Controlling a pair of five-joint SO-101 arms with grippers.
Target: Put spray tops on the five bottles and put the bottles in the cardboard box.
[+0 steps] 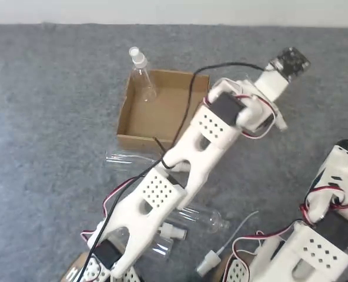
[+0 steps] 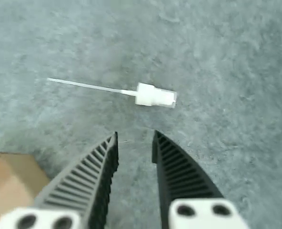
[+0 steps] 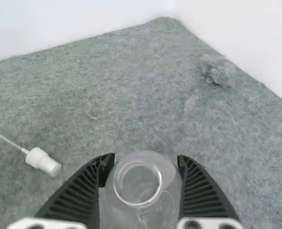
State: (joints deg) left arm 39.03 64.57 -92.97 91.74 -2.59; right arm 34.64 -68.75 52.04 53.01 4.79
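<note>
**Bare bottle in the right gripper, loose top under the left one**

The carpet (image 1: 44,117) is doing duty as the whole work surface here. It's grey and fuzzy, so small stuff is nestling into it rather than sliding. The box (image 1: 140,140) is sitting open toward the back, plain brown cardboard with low walls, and one capped bottle (image 1: 141,76) is standing in its far corner. Loose bottles (image 1: 206,218) are lying on their sides near the arm bases, clear, round and slick-looking.

The right gripper (image 3: 146,160) is clamping a bottle (image 3: 138,183) between its ribbed jaws, with nothing on the open mouth. The left gripper (image 2: 135,136) is hanging partway open and empty, just short of a top (image 2: 155,94) lying flat on the carpet. That top is a stubby white plastic thing with a long thin tube.

I'm guessing the tube is going to be the headache. It's thin and looks bendy, so if the top gets picked up crooked it could miss the mouth or kink. The round bottle could also be twisting in those jaws once something starts pushing on it.
</note>
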